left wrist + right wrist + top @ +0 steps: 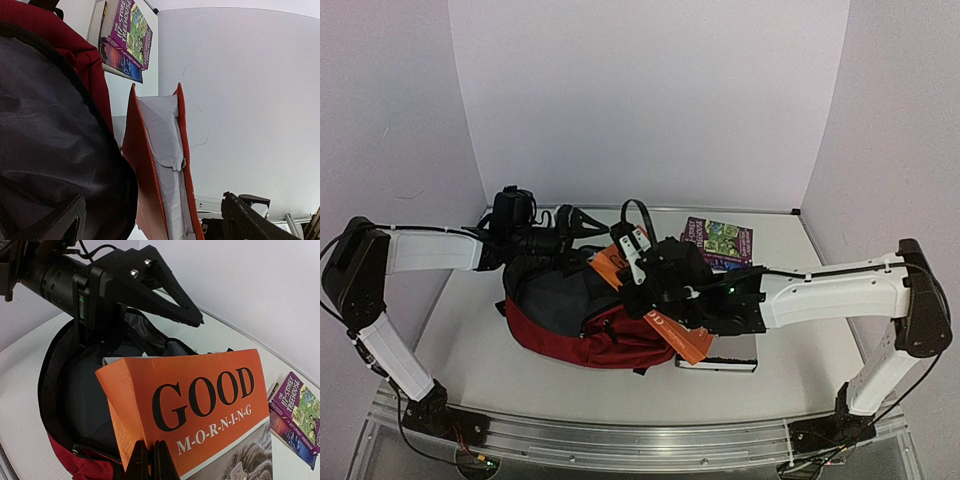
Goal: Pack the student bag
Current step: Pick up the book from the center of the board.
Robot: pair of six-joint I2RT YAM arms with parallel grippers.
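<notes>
The student bag [582,322] lies on the table, dark red with its grey lining [45,125] showing through the unzipped mouth [70,385]. My right gripper [151,460] is shut on the lower edge of an orange "GOOD MORNING" book [200,405]. It holds the book tilted over the bag's opening [685,340]. My left gripper [150,200] is at the bag's top end with its jaws wide open. The bag's rim and the orange book [160,175] stand between them. One of its black fingers [170,295] hangs over the opening in the right wrist view.
A purple treehouse book [720,242] lies on another book at the back right of the table. A white book [718,362] lies under the orange book's near end. White walls close the table at the back and sides.
</notes>
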